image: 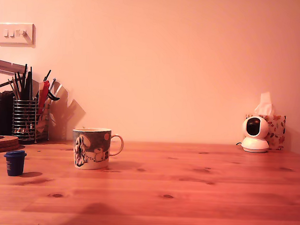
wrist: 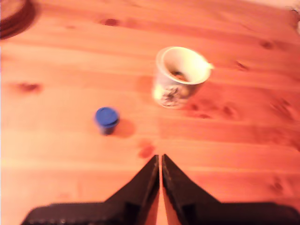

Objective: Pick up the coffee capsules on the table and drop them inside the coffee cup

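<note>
Gripper (wrist: 161, 161) closed, empty, high over table. Blue capsule (wrist: 107, 119) stands upright, well apart from mug (wrist: 180, 77). Likely light, thin-walled, crushable: pinch the tapered body under the rim, gently. Something brownish inside the mug.

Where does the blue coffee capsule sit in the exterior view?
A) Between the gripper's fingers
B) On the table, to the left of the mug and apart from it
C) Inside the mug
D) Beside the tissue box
B: the blue coffee capsule stands on the wooden table, to the exterior view's left of the mug, with bare wood between them.
</note>
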Action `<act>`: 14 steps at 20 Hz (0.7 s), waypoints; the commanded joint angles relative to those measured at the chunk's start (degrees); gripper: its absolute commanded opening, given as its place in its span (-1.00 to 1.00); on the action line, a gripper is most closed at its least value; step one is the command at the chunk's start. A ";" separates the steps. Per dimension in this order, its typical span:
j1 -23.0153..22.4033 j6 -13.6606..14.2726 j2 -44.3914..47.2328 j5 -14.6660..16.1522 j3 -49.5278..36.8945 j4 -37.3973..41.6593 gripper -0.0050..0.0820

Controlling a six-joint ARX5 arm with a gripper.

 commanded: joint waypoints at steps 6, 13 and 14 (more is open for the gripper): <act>-0.11 -2.03 -1.60 -6.27 -4.96 1.92 -0.93; -0.11 -1.51 -1.49 -6.58 -5.03 2.21 -0.93; -0.11 -1.51 -1.49 -6.58 -5.03 2.21 -0.93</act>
